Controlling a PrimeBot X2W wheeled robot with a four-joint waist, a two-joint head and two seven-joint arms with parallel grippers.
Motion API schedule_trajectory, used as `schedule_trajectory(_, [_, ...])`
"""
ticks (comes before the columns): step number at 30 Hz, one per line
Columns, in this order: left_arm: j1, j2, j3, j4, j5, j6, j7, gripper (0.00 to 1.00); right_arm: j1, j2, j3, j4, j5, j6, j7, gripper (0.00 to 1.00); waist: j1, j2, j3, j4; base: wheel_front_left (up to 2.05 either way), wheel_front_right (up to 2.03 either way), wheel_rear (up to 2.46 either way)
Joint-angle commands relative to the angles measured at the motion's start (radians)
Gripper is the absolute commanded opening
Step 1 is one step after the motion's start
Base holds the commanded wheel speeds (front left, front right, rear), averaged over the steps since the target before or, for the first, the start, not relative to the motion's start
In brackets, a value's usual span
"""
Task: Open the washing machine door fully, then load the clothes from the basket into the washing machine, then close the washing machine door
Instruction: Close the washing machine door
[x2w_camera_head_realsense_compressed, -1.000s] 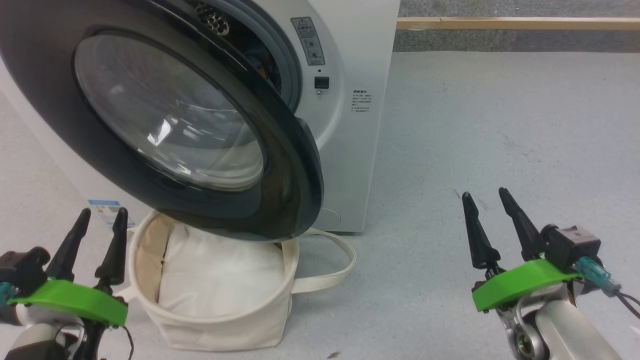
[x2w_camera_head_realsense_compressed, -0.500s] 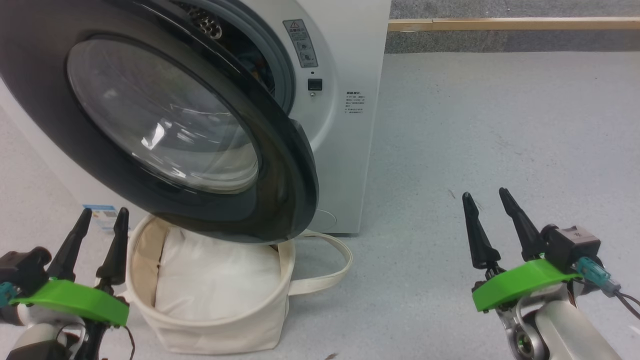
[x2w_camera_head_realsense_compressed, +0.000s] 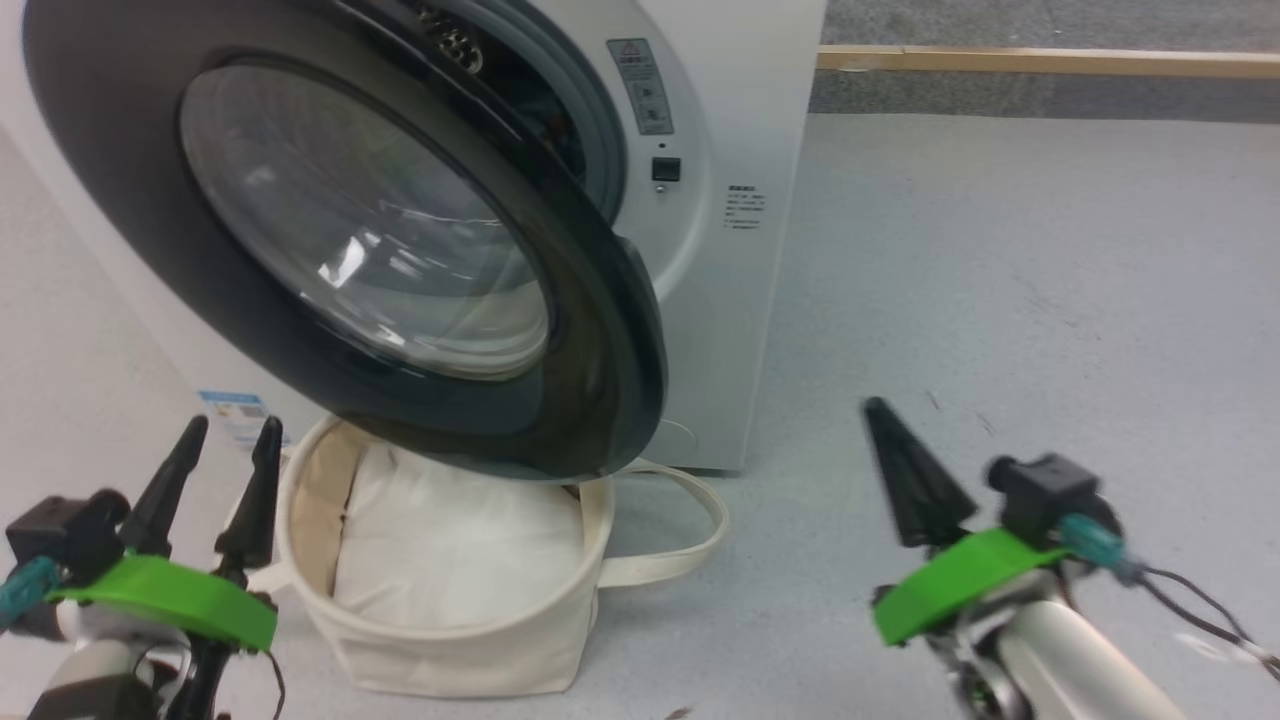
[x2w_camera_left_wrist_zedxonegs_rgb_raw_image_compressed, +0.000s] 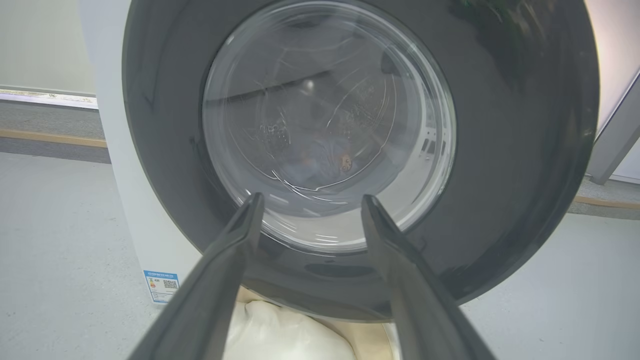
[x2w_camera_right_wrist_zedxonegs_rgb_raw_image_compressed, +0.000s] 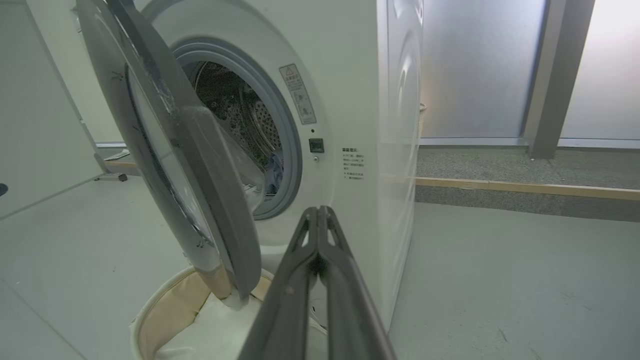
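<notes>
Washing machine (x2w_camera_head_realsense_compressed: 740, 250): white, stood on the floor (x2w_camera_head_realsense_compressed: 1000, 250). Its door (x2w_camera_head_realsense_compressed: 110, 200) is seen swung part-way out. The outer face is presented to the head camera, and the lower rim hangs over the basket (x2w_camera_head_realsense_compressed: 470, 650). The door's free edge is turned toward the right hand's side.

In the right wrist view the drum opening is uncovered. A scrap of light blue fabric, taken to be other clothes (x2w_camera_right_wrist_zedxonegs_rgb_raw_image_compressed: 274, 172), is made out low inside the drum. The same blue, with an orange spot, is glimpsed through the door glass in the left wrist view.

Basket: set on the floor under the door, close against the machine's front. Only a plain white bundle (x2w_camera_head_realsense_compressed: 450, 540) is seen in it. Loading is judged not yet begun, and pushing the door fully open is judged the step in hand.

Right hand (x2w_camera_head_realsense_compressed: 885, 415): the fingers are pressed together to a single point with nothing between them. This shape is judged to suit pushing rather than grasping. The hand is held above the floor, off to the right of the door's free edge and lower than it. No contact is made.

Left hand (x2w_camera_head_realsense_compressed: 232, 425): the fingers are spread apart and nothing is held. It is held just beside the basket's left rim, aimed at the door glass but apart from it.
</notes>
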Motion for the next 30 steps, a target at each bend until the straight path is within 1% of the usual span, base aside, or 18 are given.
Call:
schedule_trajectory(1, [-0.076,0.029,0.043,-0.027,0.0,-0.006,-0.012,1.0,-0.068,0.005,0.043,-0.021,0.007,0.0,-0.012,0.0,0.0,0.0,0.001,0.015,0.0,0.0,0.0])
schedule_trajectory(7, [-0.102,0.01,0.016,-0.034,0.009,-0.006,-0.012,1.0,-0.174,0.05,0.212,0.12,0.062,0.0,-0.012,0.0,0.0,0.0,0.008,0.078,0.0,0.0,0.0])
schedule_trajectory(10, [-0.112,0.006,0.006,-0.035,0.01,-0.006,-0.012,1.0,-0.223,0.07,0.267,0.188,0.096,0.0,-0.012,0.0,0.0,0.0,0.014,0.11,0.0,0.0,0.0])
schedule_trajectory(14, [-0.125,0.004,-0.001,-0.036,0.009,-0.006,-0.012,1.0,-0.281,0.094,0.311,0.26,0.136,0.0,-0.012,0.0,0.0,0.0,0.024,0.149,0.0,0.0,0.0])
schedule_trajectory(19, [-0.138,0.003,-0.011,-0.033,0.005,-0.006,-0.012,1.0,-0.336,0.107,0.324,0.33,0.17,0.0,-0.012,0.0,0.0,0.0,0.039,0.185,0.0,0.0,0.0])
schedule_trajectory(22, [-0.143,0.003,-0.014,-0.034,0.003,-0.006,-0.012,1.0,-0.354,0.106,0.315,0.35,0.178,0.0,-0.012,0.0,0.0,0.0,0.048,0.196,0.0,0.0,0.0])
schedule_trajectory(30, [-0.165,0.012,-0.019,-0.043,-0.006,-0.006,-0.012,1.0,-0.421,0.068,0.228,0.397,0.17,0.0,-0.012,0.0,0.0,0.0,0.101,0.224,0.0,0.0,0.0])
